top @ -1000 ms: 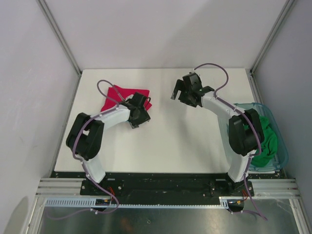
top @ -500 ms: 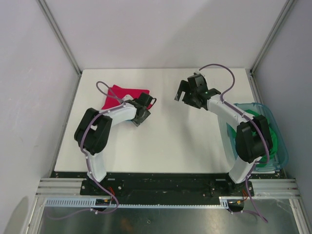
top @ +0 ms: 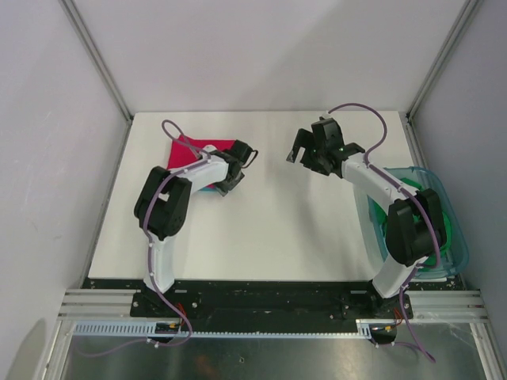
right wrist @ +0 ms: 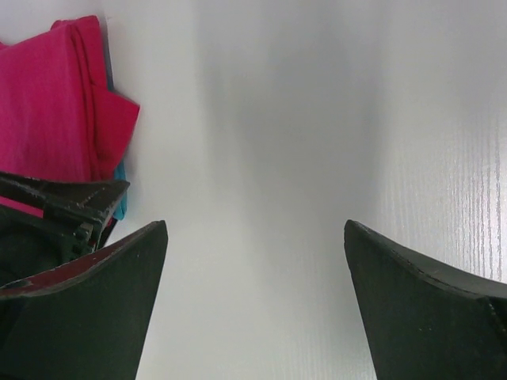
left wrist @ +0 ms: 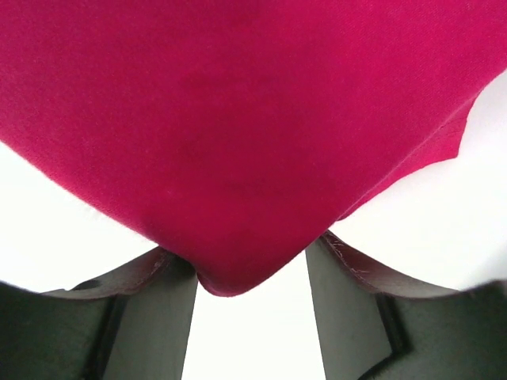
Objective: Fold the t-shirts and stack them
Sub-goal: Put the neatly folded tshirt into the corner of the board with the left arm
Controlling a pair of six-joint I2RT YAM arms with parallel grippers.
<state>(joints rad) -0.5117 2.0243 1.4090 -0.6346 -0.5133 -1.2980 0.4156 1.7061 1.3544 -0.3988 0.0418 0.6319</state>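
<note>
Where crimson t-shirt (left wrist: 238,119) corner meets left gripper (left wrist: 244,255); right gripper (right wrist: 255,237) spread.

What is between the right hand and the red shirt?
Mostly bare white table. The left hand sits at the red t-shirt's edge facing the right hand, so it partly blocks that side.

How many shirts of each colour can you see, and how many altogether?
Crimson-red t-shirt: 1
Teal-blue t-shirt: 1, only a sliver showing under the red one
Bright green t-shirt: 1, inside the plastic tub
Total: 3
</note>
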